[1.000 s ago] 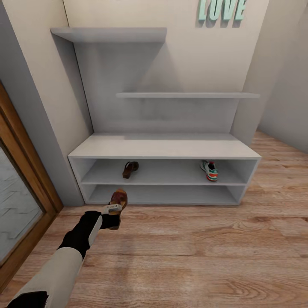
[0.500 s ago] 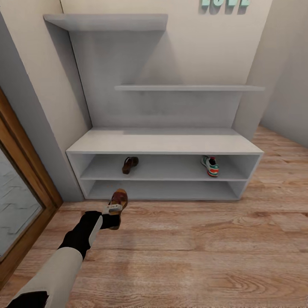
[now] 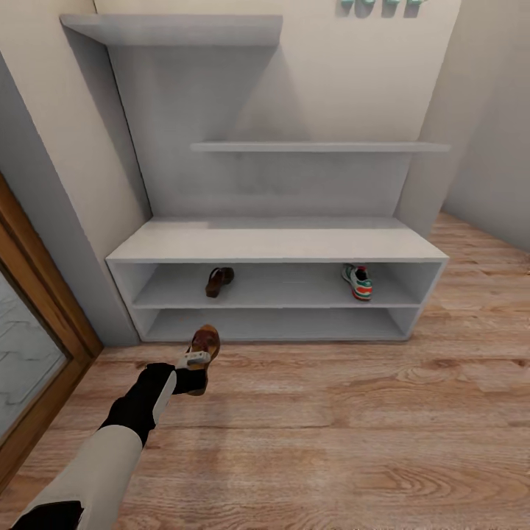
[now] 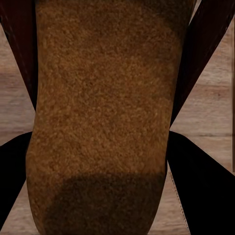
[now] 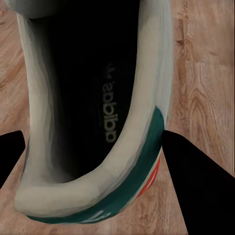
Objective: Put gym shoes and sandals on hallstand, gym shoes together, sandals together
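Head view shows the left gripper clamped on a brown leather slip-on sandal, carried clear of the wood-plank floor. Ahead, the pale grey hallstand holds its twin sandal, likely the target neighbour. Right wrist view shows a white green-striped gym shoe gripped between dark fingers.

The floor looks like light wood plank with visible grain and a faint sheen. The hallstand is smooth, matt pale grey. The held sandal has a rough, suede-like brown sole. The held gym shoe looks smooth, leather-like white with a green stripe.
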Tool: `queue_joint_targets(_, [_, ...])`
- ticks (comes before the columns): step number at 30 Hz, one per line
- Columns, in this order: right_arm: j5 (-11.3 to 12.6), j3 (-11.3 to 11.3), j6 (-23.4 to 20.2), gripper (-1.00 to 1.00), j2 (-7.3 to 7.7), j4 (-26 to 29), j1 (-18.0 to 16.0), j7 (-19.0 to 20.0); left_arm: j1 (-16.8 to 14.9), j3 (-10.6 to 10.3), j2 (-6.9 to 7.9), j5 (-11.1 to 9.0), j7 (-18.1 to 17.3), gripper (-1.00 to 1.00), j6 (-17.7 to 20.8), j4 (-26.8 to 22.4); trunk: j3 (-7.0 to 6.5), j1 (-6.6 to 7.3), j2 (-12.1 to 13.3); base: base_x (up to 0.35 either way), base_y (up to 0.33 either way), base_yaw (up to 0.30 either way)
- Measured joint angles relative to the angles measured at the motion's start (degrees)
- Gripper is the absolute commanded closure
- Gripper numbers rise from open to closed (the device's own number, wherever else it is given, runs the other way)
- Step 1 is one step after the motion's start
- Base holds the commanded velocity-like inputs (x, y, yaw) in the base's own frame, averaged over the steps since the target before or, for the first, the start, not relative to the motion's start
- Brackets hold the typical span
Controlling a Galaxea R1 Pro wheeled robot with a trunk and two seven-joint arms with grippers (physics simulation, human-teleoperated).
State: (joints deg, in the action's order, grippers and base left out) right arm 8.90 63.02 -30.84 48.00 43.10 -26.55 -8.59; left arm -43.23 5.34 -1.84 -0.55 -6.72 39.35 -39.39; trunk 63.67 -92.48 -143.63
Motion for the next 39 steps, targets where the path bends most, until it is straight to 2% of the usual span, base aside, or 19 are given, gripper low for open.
queue_joint_targets(10, [-0.01,-0.09,0.01,1.0,-0.31,0.0,-0.03,0.04,0.04,0.04,0.02,-0.03,-0.09,1.0,-0.26,0.09,0.0,0.01,0.0,0.146,0.0,-0.022])
queue_joint_targets(39, [-0.63,-0.15,0.35,1.0,-0.36,0.05,-0.03,0.03,0.09,0.06,0.06,-0.04,-0.09,1.0,-0.31,0.18,0.0,0.0,0.0,0.005,0.0,0.0])
